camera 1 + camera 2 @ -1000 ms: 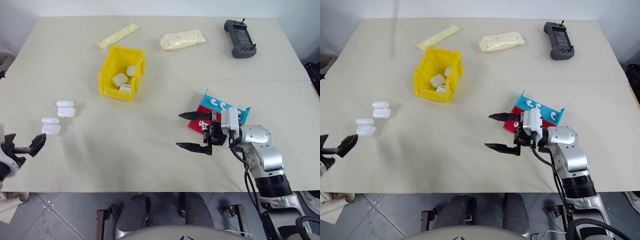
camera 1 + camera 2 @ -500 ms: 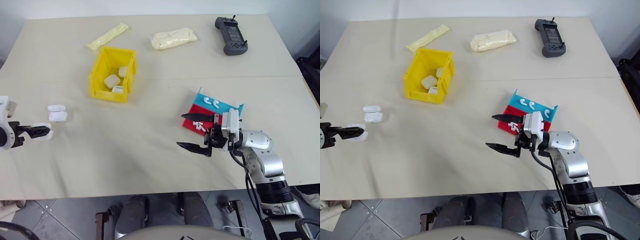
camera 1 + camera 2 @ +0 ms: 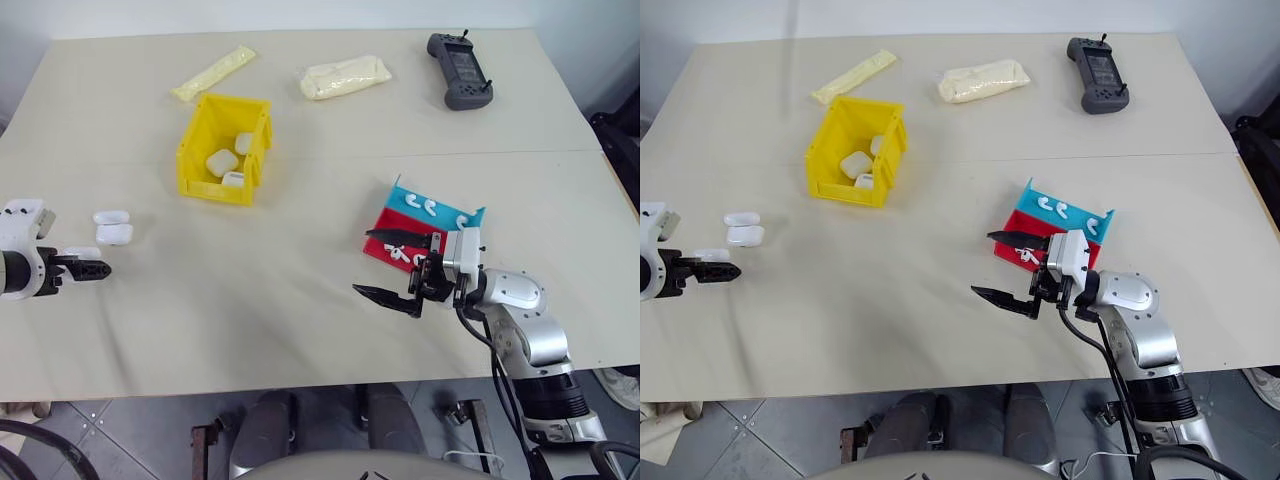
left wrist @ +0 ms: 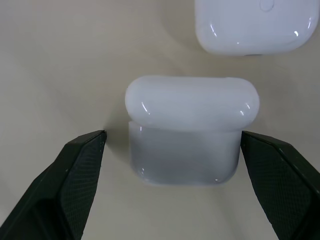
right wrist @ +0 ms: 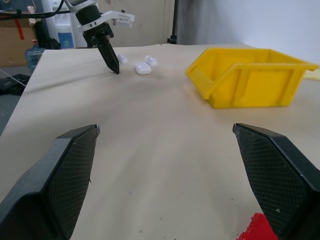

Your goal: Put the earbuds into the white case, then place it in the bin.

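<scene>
Right, my left hand (image 4: pixel 175 165) stands wide open around a white case (image 4: pixel 187 130), not gripping; my right hand (image 3: pixel 395 265) hovers open and empty over the worktop (image 3: pixel 300 300).

The robot's right arm (image 3: pixel 525 330) is a run of rounded silver-grey shells over black joint rings, with black cables looping beside it. A white block sits behind the right gripper (image 3: pixel 392 265), whose two black fingers taper to points. The left gripper (image 3: pixel 95 268) extends from a white-and-black wrist housing.
</scene>
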Available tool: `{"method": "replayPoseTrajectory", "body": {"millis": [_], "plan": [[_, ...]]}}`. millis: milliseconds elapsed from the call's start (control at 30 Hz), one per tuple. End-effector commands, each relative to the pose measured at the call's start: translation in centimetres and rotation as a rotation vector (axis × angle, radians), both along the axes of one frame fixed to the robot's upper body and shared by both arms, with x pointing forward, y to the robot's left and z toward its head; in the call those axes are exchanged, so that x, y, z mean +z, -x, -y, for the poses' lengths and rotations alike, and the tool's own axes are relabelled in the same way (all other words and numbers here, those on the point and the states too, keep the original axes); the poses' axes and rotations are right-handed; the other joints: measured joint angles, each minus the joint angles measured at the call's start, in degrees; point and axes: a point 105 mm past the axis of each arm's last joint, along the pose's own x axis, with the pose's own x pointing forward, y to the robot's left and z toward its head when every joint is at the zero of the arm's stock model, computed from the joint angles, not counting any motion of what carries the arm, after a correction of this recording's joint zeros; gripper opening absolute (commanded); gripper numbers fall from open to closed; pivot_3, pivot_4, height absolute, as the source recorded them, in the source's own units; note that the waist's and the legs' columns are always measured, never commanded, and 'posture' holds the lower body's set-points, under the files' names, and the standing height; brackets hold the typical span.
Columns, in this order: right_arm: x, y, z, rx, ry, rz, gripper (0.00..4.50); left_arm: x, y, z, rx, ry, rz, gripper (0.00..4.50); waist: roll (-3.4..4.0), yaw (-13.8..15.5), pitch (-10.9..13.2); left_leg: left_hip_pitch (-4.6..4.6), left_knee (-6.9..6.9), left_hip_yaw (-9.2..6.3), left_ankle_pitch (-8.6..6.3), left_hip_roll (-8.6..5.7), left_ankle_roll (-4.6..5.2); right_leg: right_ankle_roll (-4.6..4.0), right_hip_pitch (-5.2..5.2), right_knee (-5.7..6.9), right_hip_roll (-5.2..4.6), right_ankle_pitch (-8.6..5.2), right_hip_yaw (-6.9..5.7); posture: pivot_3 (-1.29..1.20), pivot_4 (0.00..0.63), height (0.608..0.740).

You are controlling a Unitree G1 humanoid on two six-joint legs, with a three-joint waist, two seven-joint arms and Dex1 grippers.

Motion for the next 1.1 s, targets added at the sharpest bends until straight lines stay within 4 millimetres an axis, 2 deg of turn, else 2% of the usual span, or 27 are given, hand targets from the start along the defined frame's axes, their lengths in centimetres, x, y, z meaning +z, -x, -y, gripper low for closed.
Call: {"method": "replayPoseTrajectory", "body": {"millis": [33,167,267,367,400,500,600,733,933,1000,1100], "plan": [[1.2,0.4,-0.1,0.003,-0.02,0.064,4.5,0.6,0.1,-0.2,0.008,-0.011,0.008,4.46,0.0,0.0,0.0,0.0,0.0,0.0,0.0,0.0,0.0,0.0,0.0,0.0,0.0,0.0,0.0,0.0,0.15,0.74],[1.2,0.3,-0.1,0.0,-0.018,0.07,4.5,-0.1,-0.1,0.2,0.007,0.001,0.009,4.46,0.01,0.0,0.0,0.01,0.01,0.0,0.0,-0.01,0.0,0.0,0.0,0.02,-0.02,0.0,0.0,0.0,0.15,0.74],[1.1,0.3,-0.1,-0.002,-0.018,0.071,4.5,-0.5,0.0,0.3,0.01,0.003,0.002,3.89,0.01,0.2,0.0,0.04,0.03,0.01,0.0,-0.01,0.0,0.0,0.01,0.08,-0.04,0.0,0.01,0.0,0.15,0.74],[1.1,0.3,0.0,-0.003,-0.018,0.071,4.5,-0.9,0.3,0.1,0.017,0.002,-0.009,2.97,0.01,0.1,0.0,0.04,0.09,-0.01,0.0,-0.01,0.02,0.0,0.01,0.15,-0.09,0.0,0.02,0.0,0.15,0.74],[1.1,0.3,0.0,-0.004,-0.017,0.07,4.5,-0.9,0.4,0.0,0.02,0.001,-0.01,2.8,0.01,0.1,0.0,0.04,0.09,-0.01,0.0,-0.01,0.02,0.0,0.01,0.15,-0.09,0.0,0.02,0.0,0.15,0.74],[1.0,0.3,0.2,-0.005,-0.015,0.069,4.5,-1.0,0.7,0.1,0.019,0.004,-0.012,2.79,0.01,0.1,0.0,0.06,0.08,-0.01,0.0,-0.01,0.02,0.0,0.0,0.18,-0.09,0.0,0.01,0.0,0.15,0.74],[1.0,-0.1,0.5,-0.011,0.005,0.073,4.5,-0.2,0.5,1.2,-0.018,0.051,0.078,2.79,0.01,0.0,0.0,0.07,0.07,0.01,0.0,0.01,0.02,0.0,-0.01,0.19,-0.09,0.0,0.01,0.0,0.15,0.74],[1.2,-0.4,1.4,-0.017,0.028,0.066,4.5,1.9,0.1,4.2,-0.187,0.101,0.342,2.79,0.01,0.2,0.0,0.03,0.1,0.0,-0.02,0.19,0.05,0.0,-0.01,0.18,-0.17,0.0,0.01,0.0,0.15,0.74],[1.6,-0.6,3.0,-0.012,0.085,0.048,4.5,6.6,2.5,12.4,-0.611,0.141,0.855,2.79,-0.05,0.9,0.0,-0.09,0.28,-0.15,-0.05,0.23,0.06,0.0,0.14,-0.1,-0.22,0.0,-0.06,0.0,0.15,0.74],[1.7,-0.6,3.5,-0.022,0.108,0.046,4.5,7.0,3.5,14.9,-0.748,0.133,0.982,2.79,-0.03,1.3,0.0,-0.05,0.3,-0.14,-0.06,0.26,0.05,0.0,0.21,-0.17,-0.21,0.01,-0.11,0.0,0.15,0.74],[1.9,-0.6,5.2,-0.077,0.143,0.042,4.5,5.9,3.5,17.7,-0.844,0.161,1.066,2.79,-0.01,1.7,0.0,0.0,0.29,0.0,-0.06,0.27,0.05,0.02,0.24,-0.2,-0.2,0.01,-0.1,0.0,0.15,0.74]]}}
